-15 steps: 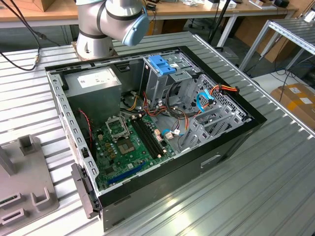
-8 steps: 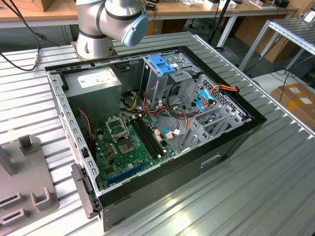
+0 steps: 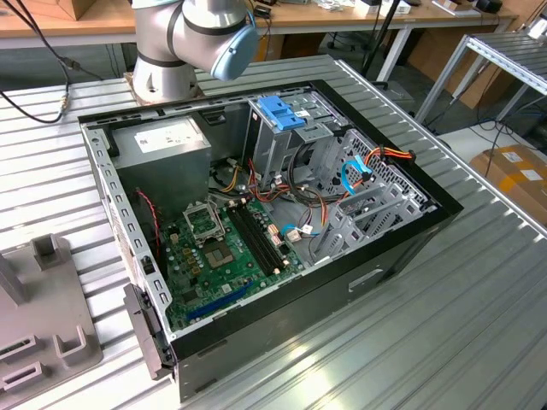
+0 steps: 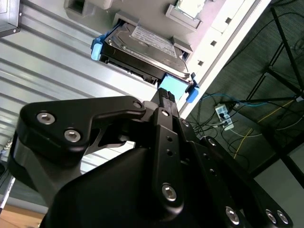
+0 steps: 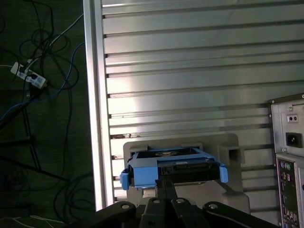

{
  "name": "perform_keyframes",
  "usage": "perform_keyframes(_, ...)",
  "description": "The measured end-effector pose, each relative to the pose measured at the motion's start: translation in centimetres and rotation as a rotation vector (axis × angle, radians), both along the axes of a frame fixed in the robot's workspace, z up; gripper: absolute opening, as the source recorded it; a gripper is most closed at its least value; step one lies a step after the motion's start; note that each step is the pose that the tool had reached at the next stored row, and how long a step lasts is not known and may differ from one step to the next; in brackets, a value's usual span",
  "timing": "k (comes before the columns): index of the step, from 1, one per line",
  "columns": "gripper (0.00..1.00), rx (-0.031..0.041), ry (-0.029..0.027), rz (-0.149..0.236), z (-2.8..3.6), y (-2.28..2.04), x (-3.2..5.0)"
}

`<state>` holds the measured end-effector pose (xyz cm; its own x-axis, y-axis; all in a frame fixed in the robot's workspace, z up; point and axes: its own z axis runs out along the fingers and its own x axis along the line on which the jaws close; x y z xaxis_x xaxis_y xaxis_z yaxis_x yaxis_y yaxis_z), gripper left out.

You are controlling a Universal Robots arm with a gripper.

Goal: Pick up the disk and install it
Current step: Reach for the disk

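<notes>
The disk (image 4: 142, 45) is a dark grey drive with a white label and bright blue rails. In both wrist views it lies in a grey holder (image 5: 228, 147) on the ribbed metal table, near the table's edge. My black gripper (image 4: 164, 95) sits just short of the disk's (image 5: 173, 168) near blue end. The fingertips (image 5: 166, 185) look pressed together with nothing between them. Whether they touch the blue rail I cannot tell.
The open computer case (image 3: 402, 248) lies on the table (image 3: 479, 342), with a blue slotted bracket (image 3: 280, 111) and a grey power supply box (image 3: 162, 141) inside. Its rear panel (image 5: 287, 156) stands beside the holder. A grey fixture (image 3: 43, 316) lies at the exterior view's left. Cables lie on the floor (image 5: 38, 95) past the table edge.
</notes>
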<state>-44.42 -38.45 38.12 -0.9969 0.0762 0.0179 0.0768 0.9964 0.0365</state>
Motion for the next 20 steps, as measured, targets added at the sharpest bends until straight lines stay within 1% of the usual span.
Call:
perform_keyframes(5, 0.11, 0.0000, 0.0000, 0.000, -0.03, 0.01, 0.00)
perform_keyframes(9, 0.11, 0.0000, 0.0011, 0.000, -0.70, 0.01, -0.06)
perform_keyframes(13, 0.11, 0.0000, 0.0012, 0.000, -0.93, 0.02, -0.63)
perform_keyframes(16, 0.11, -0.0001, 0.0011, 0.000, -1.13, 0.02, -1.29)
perform_keyframes(20, 0.11, -0.0008, 0.0011, 0.000, -1.49, 0.02, -1.46)
